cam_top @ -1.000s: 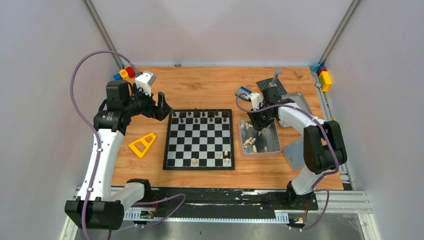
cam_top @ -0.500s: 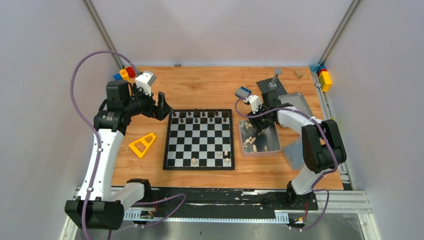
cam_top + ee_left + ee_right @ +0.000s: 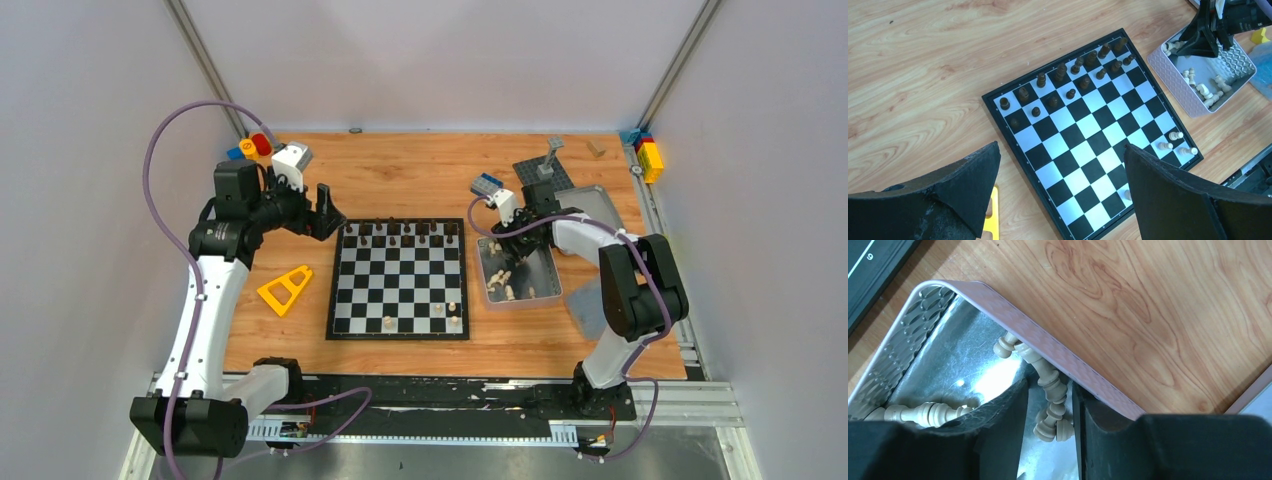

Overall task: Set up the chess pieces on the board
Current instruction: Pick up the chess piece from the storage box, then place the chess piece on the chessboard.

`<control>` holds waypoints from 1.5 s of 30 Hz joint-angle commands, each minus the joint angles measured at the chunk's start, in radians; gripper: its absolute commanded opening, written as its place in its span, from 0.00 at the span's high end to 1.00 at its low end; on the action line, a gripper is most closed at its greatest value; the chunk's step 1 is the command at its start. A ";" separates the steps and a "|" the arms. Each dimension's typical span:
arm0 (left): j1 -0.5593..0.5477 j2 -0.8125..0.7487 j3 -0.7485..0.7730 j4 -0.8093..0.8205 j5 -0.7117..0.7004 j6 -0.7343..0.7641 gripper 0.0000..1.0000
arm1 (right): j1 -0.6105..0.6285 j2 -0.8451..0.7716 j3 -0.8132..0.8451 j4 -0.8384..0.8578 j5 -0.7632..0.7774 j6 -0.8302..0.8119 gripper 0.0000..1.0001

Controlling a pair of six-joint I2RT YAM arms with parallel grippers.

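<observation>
The board [image 3: 398, 283] lies mid-table, with dark chess pieces [image 3: 400, 232] along its far two rows and four cream ones [image 3: 453, 320] near its front edge. More cream pieces lie loose in the metal tin [image 3: 556, 285] to its right. My right gripper [image 3: 510, 255] reaches down into the tin's far-left corner. In the right wrist view its jaws [image 3: 1048, 390] stand open on either side of a lying cream piece [image 3: 1053, 395] beside the tin wall [image 3: 1048, 347]. A gap shows at the left finger. My left gripper [image 3: 1062, 146] hovers wide open above the board's [image 3: 1088, 125] left edge, empty.
A yellow triangular frame [image 3: 286, 289] lies left of the board. A grey studded plate [image 3: 545, 175] and the tin's lid [image 3: 598, 205] sit behind the tin. Coloured bricks stand at the far-left [image 3: 253, 147] and far-right [image 3: 648, 155] corners.
My right gripper has shifted left and lower inside the tin, and its jaws have narrowed a little around the cream piece. The left arm has not moved.
</observation>
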 commanded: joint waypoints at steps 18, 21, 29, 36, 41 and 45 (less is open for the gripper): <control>0.009 0.036 -0.001 0.031 0.060 0.064 0.00 | -0.003 -0.166 0.016 -0.144 -0.011 -0.122 1.00; 0.007 0.044 -0.004 0.038 0.120 0.070 0.00 | -0.004 -0.197 0.040 -0.231 -0.013 -0.145 1.00; -0.056 0.075 -0.015 0.114 0.248 0.031 0.04 | -0.001 -0.304 0.102 -0.347 -0.194 -0.110 1.00; -0.217 0.109 -0.026 0.291 0.322 -0.136 0.11 | 0.073 -0.351 0.241 -0.360 -0.536 0.019 1.00; -0.354 0.218 0.047 0.357 0.363 -0.274 0.12 | 0.182 -0.305 0.335 -0.329 -0.569 0.080 0.98; -0.405 0.313 0.115 0.376 0.411 -0.367 0.12 | 0.246 -0.270 0.383 -0.325 -0.547 0.091 0.96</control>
